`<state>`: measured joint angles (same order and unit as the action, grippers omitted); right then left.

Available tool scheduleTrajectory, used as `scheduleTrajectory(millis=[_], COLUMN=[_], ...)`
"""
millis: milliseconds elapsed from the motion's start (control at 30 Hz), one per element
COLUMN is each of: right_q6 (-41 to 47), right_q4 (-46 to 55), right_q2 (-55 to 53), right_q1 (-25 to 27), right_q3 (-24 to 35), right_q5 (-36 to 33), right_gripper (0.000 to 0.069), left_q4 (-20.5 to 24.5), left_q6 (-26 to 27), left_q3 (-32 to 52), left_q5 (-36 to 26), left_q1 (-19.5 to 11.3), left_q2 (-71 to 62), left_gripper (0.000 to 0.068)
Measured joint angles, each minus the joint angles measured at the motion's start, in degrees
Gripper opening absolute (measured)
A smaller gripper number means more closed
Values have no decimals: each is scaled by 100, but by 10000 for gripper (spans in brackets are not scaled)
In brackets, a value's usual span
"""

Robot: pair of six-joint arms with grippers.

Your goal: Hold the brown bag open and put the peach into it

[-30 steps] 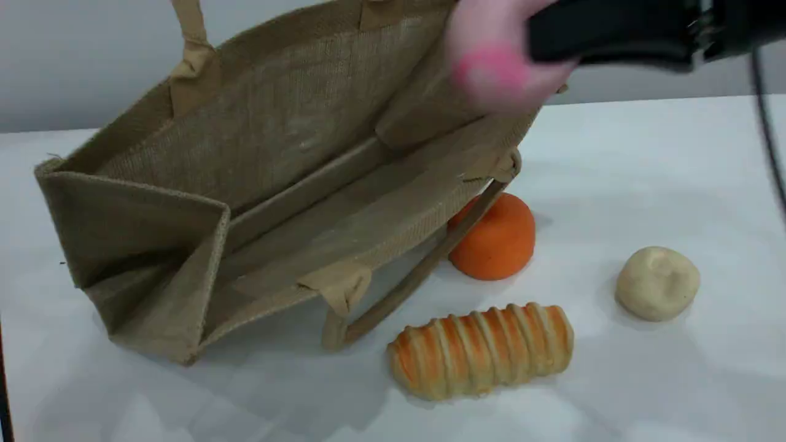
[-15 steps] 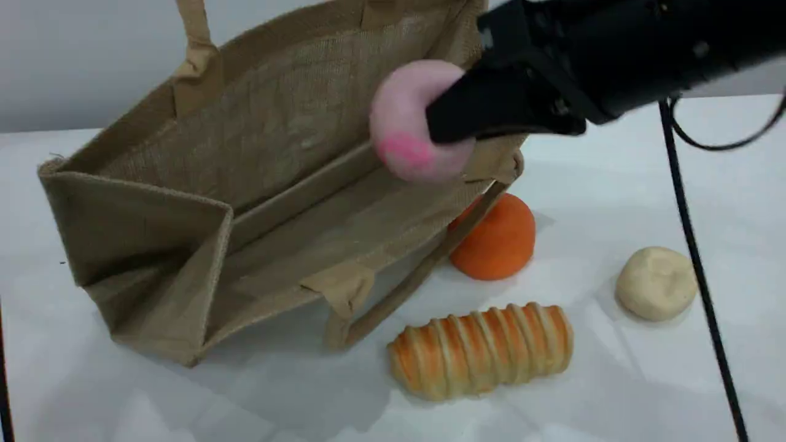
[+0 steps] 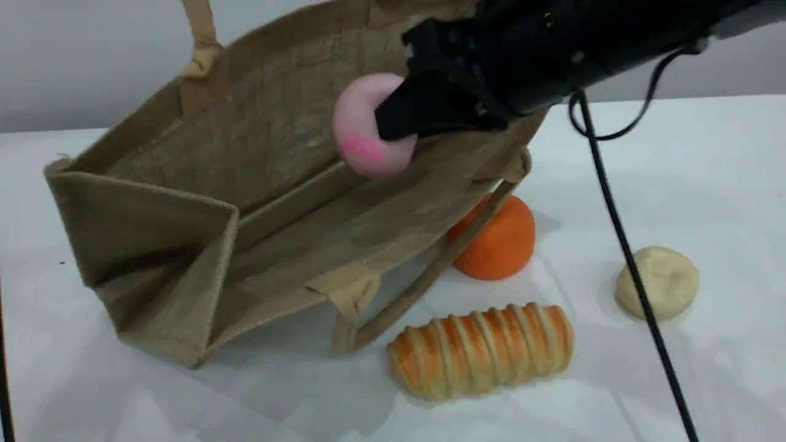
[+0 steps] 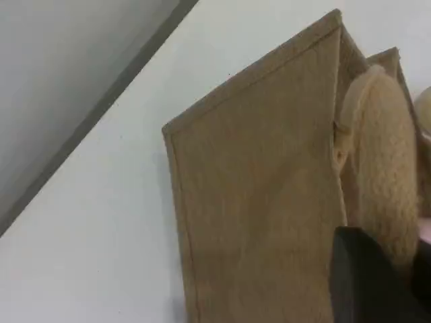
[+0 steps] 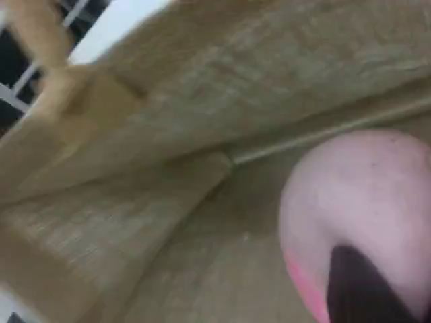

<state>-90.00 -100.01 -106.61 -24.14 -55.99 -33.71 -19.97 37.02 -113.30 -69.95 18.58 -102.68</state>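
Two arms work at the white table [image 3: 675, 153]. One, the right, reaches in from the upper right, and its right tool [image 3: 393, 120] is clamped on the peach [image 3: 362, 132], whose bright pink blotch faces the scene camera. The peach hangs inside the open mouth of the brown bag [image 3: 276, 147], above the bag's inner floor and not resting on it; in the right wrist view the fruit [image 5: 357, 202] sits close before the coarse inner weave. The bag leans with its mouth toward the scene camera, one beige handle [image 3: 199, 37] rising out of the top edge, the other handle [image 3: 417, 288] hanging down the near side onto the table. The left tool [image 4: 377, 282] shows only as a dark tip against the bag's outer wall near a handle; it is closed, and what it grips cannot be told. Behind the lower handle sits an orange fruit [image 3: 500, 242], touching the bag. A striped bread roll [image 3: 482, 350] lies nearer the camera, and a cream lumpy ball [image 3: 660, 282] sits well apart to the right.
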Motion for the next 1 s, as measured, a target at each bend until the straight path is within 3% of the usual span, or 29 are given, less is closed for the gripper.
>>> scheduleTrajectory(millis=[100,200,300,400,533,600,733,1000], right_q6=[5,5,5,5,5,5,5,5], right_q4=[0,0,6,0,6,6,6,293], right_q2=[-377,-644,-674,-662,-590,-467,-1,1214], right_q1=[0,0,0,0,6,6,6,6], right_q3=[-314,-529,-555,-555,-561,-561,-561,-561], right_q5=[6,55,19,-38,-41,-13,308,2190], right_gripper=[75,146,295,491,654,676,654,581], left_q4=[9,16,16,16,20,20,25,25], left_q6=[0,0,0,0,0,0,0,0], left_q3=[0,0,0,0,0,0,0,0], left_q5=[0,0,0,0,-24,-17,2,2], left_q1=[0,0,0,0,0,0,0,0], left_q2=[0,0,0,0,0,0,0,0], left_gripper=[83,83,83,83,83,83,83,83])
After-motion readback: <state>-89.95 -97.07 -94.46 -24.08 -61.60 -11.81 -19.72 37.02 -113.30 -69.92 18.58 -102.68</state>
